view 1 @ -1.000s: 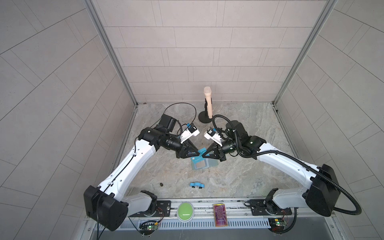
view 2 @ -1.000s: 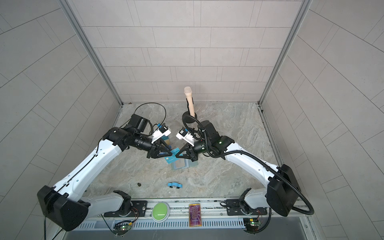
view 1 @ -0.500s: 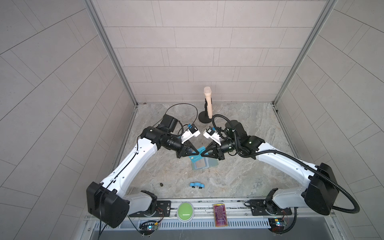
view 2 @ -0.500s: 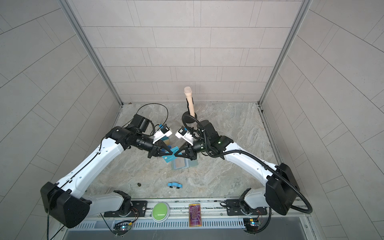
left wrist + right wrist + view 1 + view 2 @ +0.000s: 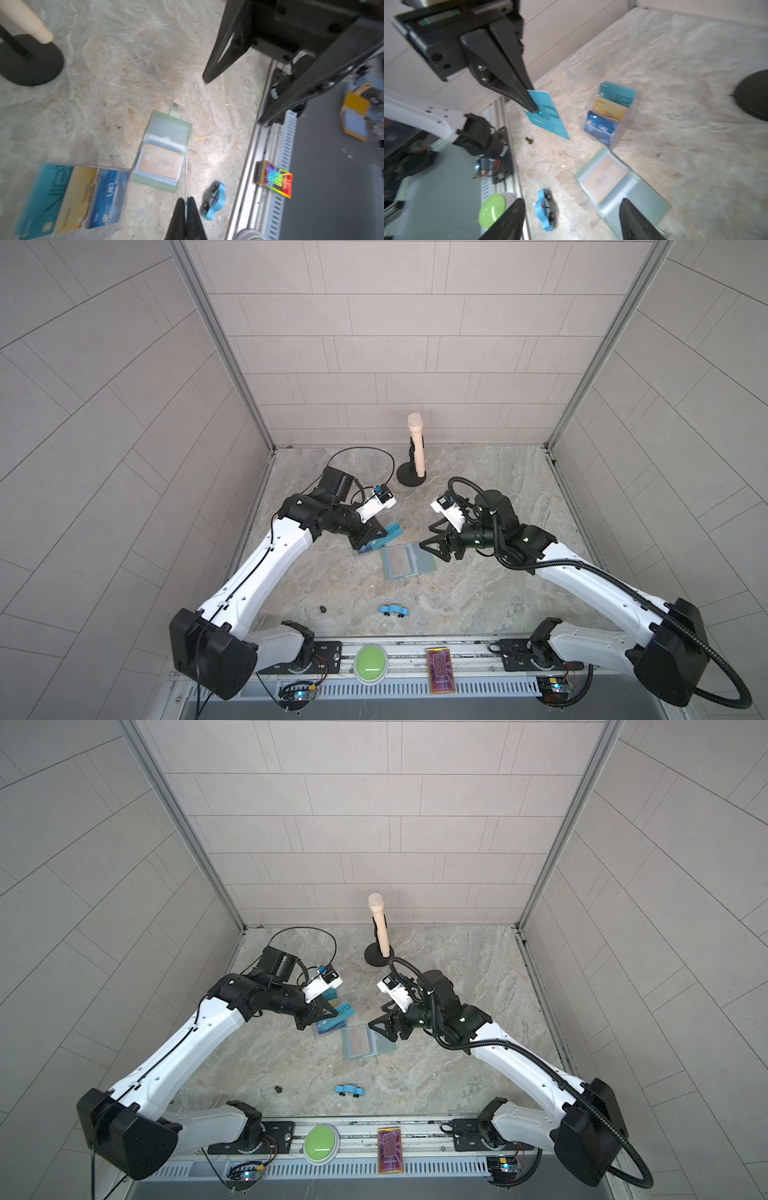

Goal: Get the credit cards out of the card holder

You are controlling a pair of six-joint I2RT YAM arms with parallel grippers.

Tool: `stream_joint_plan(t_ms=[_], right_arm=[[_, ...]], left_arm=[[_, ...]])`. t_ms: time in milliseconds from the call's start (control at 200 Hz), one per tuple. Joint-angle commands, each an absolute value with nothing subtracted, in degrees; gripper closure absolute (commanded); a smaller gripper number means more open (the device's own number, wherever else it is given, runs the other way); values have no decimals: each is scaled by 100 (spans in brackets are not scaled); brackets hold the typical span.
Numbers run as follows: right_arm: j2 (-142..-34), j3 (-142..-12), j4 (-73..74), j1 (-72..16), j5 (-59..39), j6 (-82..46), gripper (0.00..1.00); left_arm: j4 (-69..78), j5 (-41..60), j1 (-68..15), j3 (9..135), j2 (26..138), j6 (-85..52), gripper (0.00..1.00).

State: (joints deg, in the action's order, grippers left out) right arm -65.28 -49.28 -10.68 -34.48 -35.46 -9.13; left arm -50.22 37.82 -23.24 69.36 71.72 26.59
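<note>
Left claw (image 5: 532,109) is pinching a teal card (image 5: 548,116) in the air above the tabletop (image 5: 478,489). Right claw (image 5: 426,537) is hanging released just over the card holder (image 5: 409,562), which is lying open with a tan card (image 5: 160,164) sitting in its sleeve.

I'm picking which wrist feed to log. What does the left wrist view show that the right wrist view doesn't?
Only left wrist: the open right hand and a holographic box. Only right wrist: the printed face of the teal card that the shut left hand pinches. Both: the open card holder with a tan card inside, the blue toy car, the clear card stand.
</note>
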Motion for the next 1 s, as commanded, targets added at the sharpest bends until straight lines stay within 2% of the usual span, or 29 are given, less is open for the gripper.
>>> stream_joint_plan(t_ms=[0,100,295,461,636,996], right_arm=[[-6319,-4767,-1125,-3376,-2153,-860,24],[-6241,-4641,-1095,-3337,-1696,-907,24],[-6375,-4598,-1093,-3275,-1696,-835,23],[-6484,-4574,-1082,-3275,-1666,-835,21],[-6495,-4491,-1107,-3270,-1593,-826,18],[-6484,-4257,-968,-3277,-1557,-776,16]], left_arm=[[-5012,2775,-2239,7153,7198,3436,100],[-4882,2477,-2136,7132,7310,3811,100],[-4422,3016,-1689,7038,7576,4497,100],[-4574,2745,-1580,7544,8421,4858,100],[-3900,2539,-1512,7591,9010,5008,100],[-3972,2107,-1456,7628,9608,5243,100]])
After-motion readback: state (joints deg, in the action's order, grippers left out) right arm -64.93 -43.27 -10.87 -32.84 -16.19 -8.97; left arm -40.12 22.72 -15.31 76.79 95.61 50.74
